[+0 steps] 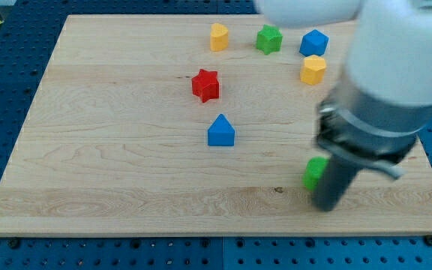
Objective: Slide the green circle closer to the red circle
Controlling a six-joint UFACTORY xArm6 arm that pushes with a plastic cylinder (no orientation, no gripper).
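Observation:
The green circle lies near the board's lower right, half hidden behind the rod. My tip rests on the board just right of and below it, touching or nearly touching its right side. No red circle shows in the view; the arm's bulky body covers the board's right part. The only red block in sight is a red star at the upper middle.
A blue house-shaped block sits mid-board. Along the top are a yellow block, a green star, a blue block and a yellow block. The wooden board lies on a blue perforated table.

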